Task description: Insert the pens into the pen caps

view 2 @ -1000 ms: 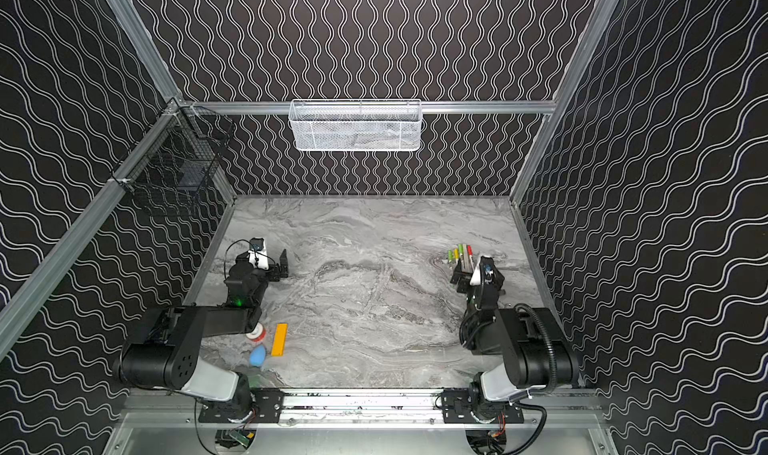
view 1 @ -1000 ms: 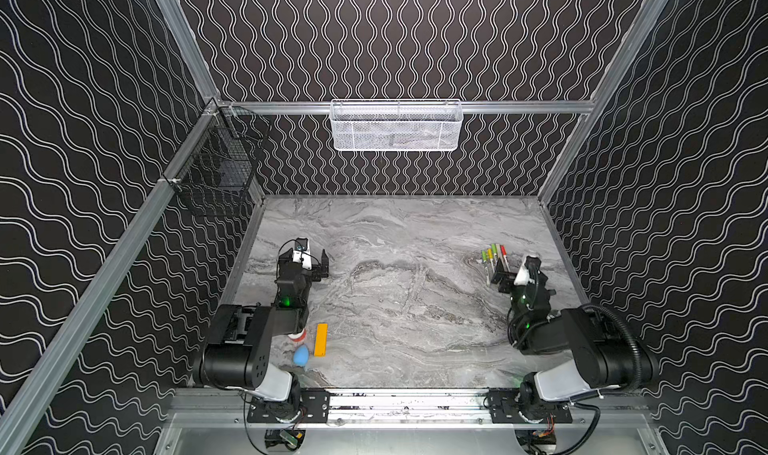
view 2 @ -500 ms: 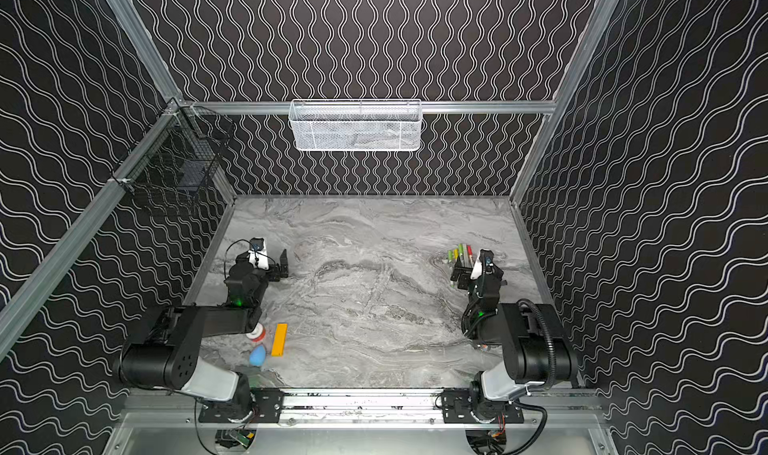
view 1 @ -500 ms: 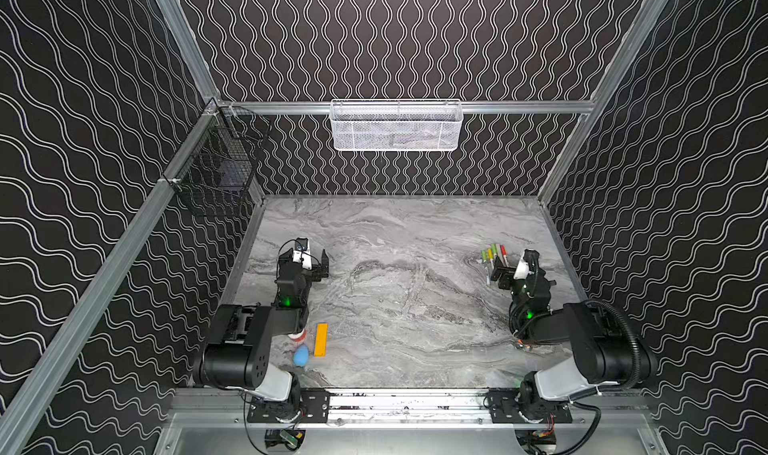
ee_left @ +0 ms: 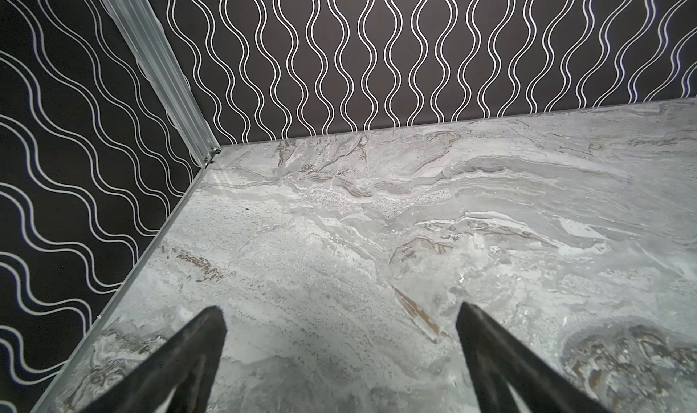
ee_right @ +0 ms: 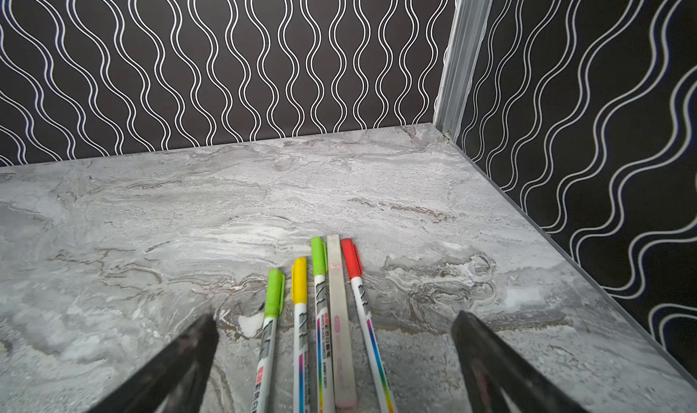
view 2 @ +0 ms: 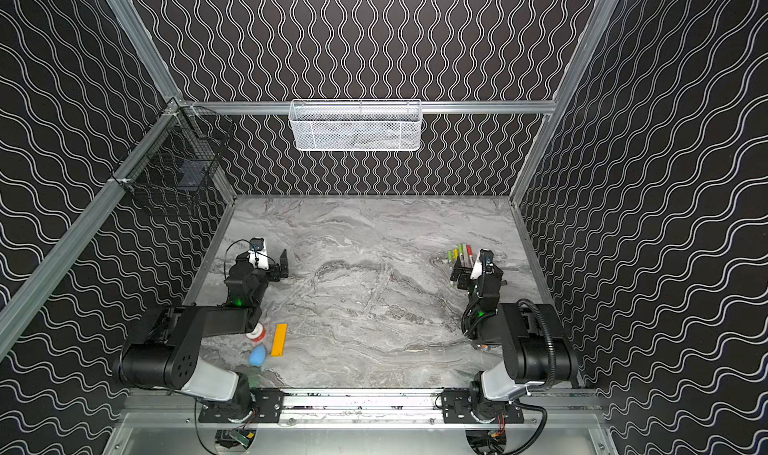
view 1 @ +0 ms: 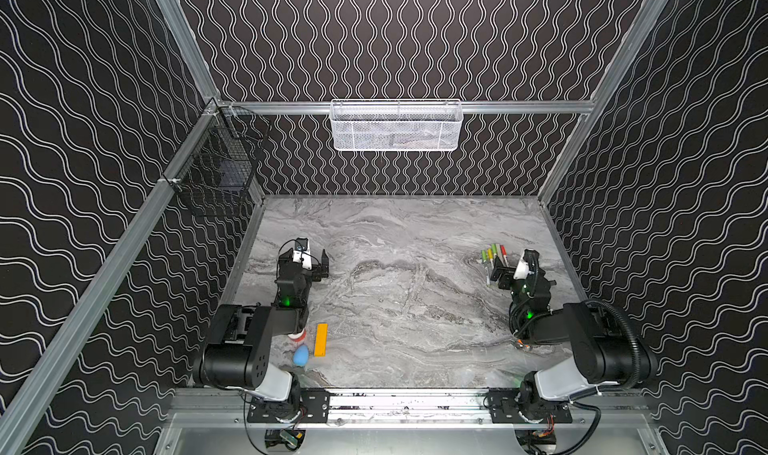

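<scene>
A grey, marble-veined tabletop [view 1: 415, 307] sits inside black walls [view 1: 124, 141] printed with white wavy lines. At left, the left claw [ee_left: 340, 309] hangs over bare tabletop, its two dark tapered fingers spread wide with nothing between them. Near that arm's base lie a smooth blue egg-shaped blob [view 1: 301, 355] and a flat orange-yellow bar [view 1: 321, 339], just beside each other. At right, the pens [ee_right: 320, 335] lie side by side on the tabletop. Four are slim white barrels with rainbow stripes, wearing glossy pen caps [ee_right: 274, 290] in green, yellow, green and red. One plain, pale, matte barrel lies between the last two. The right claw [ee_right: 333, 315] is spread wide, gripping nothing, and its wrist view shows a finger to each side of the row.
</scene>
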Available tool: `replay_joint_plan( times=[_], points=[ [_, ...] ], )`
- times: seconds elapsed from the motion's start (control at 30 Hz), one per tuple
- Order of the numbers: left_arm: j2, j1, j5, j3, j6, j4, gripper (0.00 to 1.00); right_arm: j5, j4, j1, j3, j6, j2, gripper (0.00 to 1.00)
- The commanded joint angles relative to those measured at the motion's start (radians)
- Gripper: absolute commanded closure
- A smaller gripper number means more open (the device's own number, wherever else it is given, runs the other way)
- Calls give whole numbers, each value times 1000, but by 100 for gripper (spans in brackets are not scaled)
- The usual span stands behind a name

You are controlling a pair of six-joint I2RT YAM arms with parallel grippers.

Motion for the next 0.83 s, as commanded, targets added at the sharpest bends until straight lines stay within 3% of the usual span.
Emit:
replay_joint_plan(
  times=[0.0,0.03,0.13,0.23,0.8],
  points=[
    [3,-1,8,7,8,14,1,-66,48,-1,-19,-26,-4,1],
    [3,0,8,7,8,15,1,-128,61,-2,-26,-42,-7,1],
    [3,0,8,7,8,14,1,-161,52,-17,-24,-37,-7,1],
    [3,0,8,7,7,14,1,-63,-25,-26,19,13,-2,1],
    [3,-1,8,7,7,12,1,-56,-19,-32,20,20,0,1]
  ],
)
